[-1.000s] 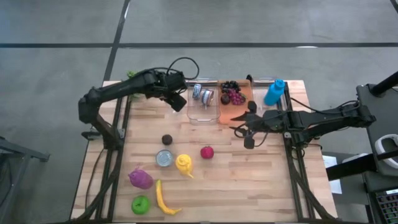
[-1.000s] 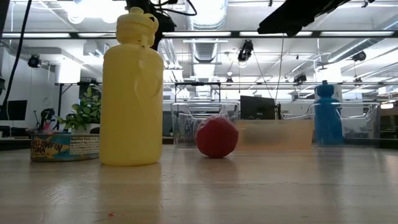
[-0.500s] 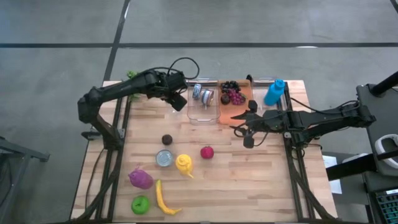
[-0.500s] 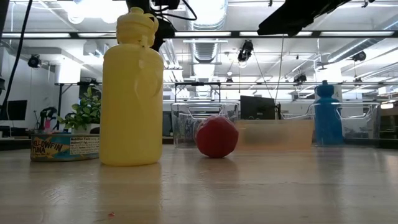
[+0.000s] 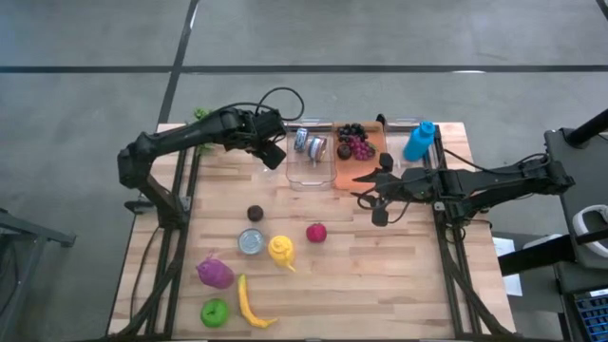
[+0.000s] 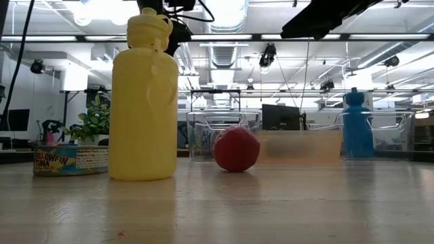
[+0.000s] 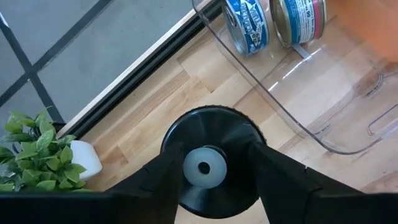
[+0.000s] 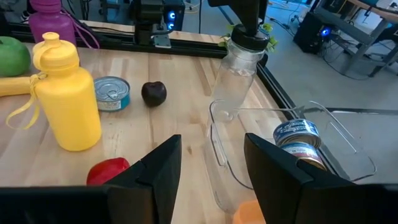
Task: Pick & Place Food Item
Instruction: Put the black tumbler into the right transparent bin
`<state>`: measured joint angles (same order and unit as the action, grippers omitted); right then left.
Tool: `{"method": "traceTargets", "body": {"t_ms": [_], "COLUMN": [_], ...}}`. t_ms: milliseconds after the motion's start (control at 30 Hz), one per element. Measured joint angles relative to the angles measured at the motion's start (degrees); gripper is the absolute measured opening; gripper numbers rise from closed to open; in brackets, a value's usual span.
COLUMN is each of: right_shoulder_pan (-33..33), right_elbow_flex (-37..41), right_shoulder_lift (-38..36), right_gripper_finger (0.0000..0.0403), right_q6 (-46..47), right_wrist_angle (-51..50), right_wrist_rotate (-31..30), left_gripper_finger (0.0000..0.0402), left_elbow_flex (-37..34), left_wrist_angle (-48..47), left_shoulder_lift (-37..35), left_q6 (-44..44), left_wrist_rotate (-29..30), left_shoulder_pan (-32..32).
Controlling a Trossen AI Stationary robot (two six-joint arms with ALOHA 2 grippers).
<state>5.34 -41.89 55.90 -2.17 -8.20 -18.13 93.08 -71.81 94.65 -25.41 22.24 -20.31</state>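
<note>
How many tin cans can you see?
3. Two cans lie side by side in the clear bin at the back of the table. One tuna can stands on the table beside the yellow bottle. Nothing seems to hide more.

In the left wrist view the black lid (image 7: 208, 163) of a clear bottle is filling the gap between the left hand's fingers (image 7: 163, 169) and hiding the bottle's body below it, while the picture's edge is cutting off the two tins (image 7: 273, 22) in the clear bin (image 7: 298, 118). In the low view the yellow bottle (image 6: 144, 102) is covering part of what stands behind it, and both hands are lying mostly above the picture's top edge. In the right wrist view the orange tray (image 8: 252, 213) is blurring at the bottom edge, and the green apple (image 8: 12, 56) and purple bottle (image 8: 51, 18) are being cut off at the top left.
</note>
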Motion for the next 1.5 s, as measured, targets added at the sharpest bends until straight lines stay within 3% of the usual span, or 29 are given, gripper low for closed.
{"method": "traceTargets", "body": {"t_ms": [633,1033,1500], "right_shoulder_pan": [0.00,0.00,0.00], "right_elbow_flex": [0.00,0.00,0.00], "right_shoulder_lift": [0.01,0.04,0.01], "right_gripper_finger": [0.0173,0.0173,0.0173], "right_q6": [0.02,0.02,0.07], "right_wrist_angle": [0.01,0.01,-0.01], "right_wrist_rotate": [0.09,0.07,0.07], "left_gripper_finger": [0.0081,0.0080,0.0079], "left_elbow_flex": [-0.02,0.23,7.85], "left_wrist_angle": [-1.23,-1.56,-6.89], "left_shoulder_lift": [0.02,-0.07,0.15], "left_q6": [0.39,0.41,0.73], "left_wrist_rotate": [0.17,-0.24,-0.83], "left_shoulder_pan": [-0.05,-0.03,0.35]}}
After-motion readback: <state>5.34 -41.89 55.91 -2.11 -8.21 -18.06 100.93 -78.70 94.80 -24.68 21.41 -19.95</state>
